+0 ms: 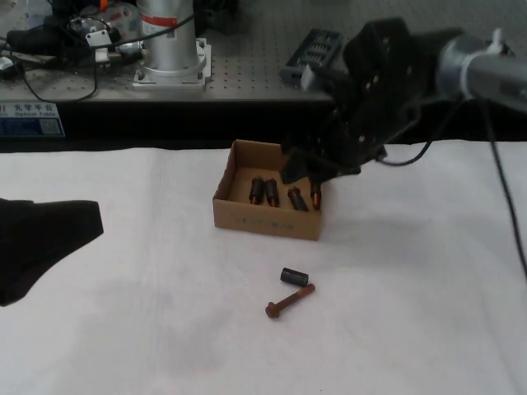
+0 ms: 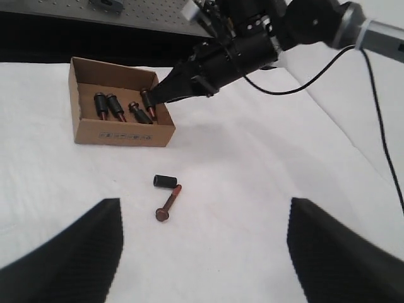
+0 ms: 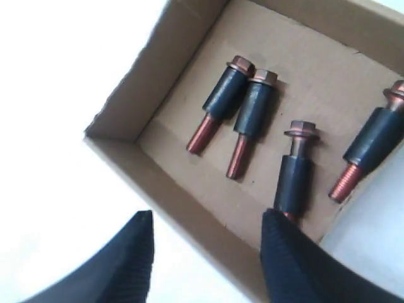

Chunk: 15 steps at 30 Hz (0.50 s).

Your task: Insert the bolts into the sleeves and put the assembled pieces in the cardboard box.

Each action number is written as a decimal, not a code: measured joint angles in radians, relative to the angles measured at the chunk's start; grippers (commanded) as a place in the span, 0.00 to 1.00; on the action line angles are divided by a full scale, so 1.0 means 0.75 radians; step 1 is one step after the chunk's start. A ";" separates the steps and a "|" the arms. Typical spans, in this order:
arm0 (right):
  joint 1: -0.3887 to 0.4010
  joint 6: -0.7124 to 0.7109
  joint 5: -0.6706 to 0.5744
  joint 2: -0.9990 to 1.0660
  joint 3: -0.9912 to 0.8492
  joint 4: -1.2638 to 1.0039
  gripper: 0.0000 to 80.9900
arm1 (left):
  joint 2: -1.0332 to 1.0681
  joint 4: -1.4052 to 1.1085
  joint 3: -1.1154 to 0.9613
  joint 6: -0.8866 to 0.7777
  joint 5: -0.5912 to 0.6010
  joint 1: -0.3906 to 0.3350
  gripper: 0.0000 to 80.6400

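Four assembled pieces (image 3: 255, 104), copper-coloured bolts pushed through black cylindrical sleeves, lie on the floor of the open brown cardboard box (image 3: 189, 205), directly beneath the right gripper (image 3: 205, 259). Its dark fingers are spread apart and hold nothing. One finger hides the threaded end of the third piece, and the fourth piece's head is cut off at the picture's edge. In the high view the arm's dark bulk covers the box's far right corner. The left gripper (image 2: 202, 252) is also spread wide and empty, hanging over bare cloth. Ahead of it, between it and the box, lie a loose black sleeve (image 2: 165, 182) and a loose copper-coloured bolt (image 2: 168, 205), its tip just beside the sleeve; contact cannot be told. The white-covered desk (image 1: 412, 288) lies open around both.
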 measured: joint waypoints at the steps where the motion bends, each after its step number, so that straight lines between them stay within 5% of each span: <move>1: 0.000 -0.004 0.000 -0.006 0.000 0.008 0.47 | 0.000 0.000 0.000 0.000 0.000 0.000 0.65; 7: 0.027 -0.194 0.078 -0.264 0.116 0.308 0.47 | 0.000 0.000 0.000 0.003 -0.005 0.000 0.65; 15: 0.167 -0.225 0.176 -0.688 0.587 0.371 0.47 | 0.000 0.000 0.000 0.003 -0.010 0.000 0.65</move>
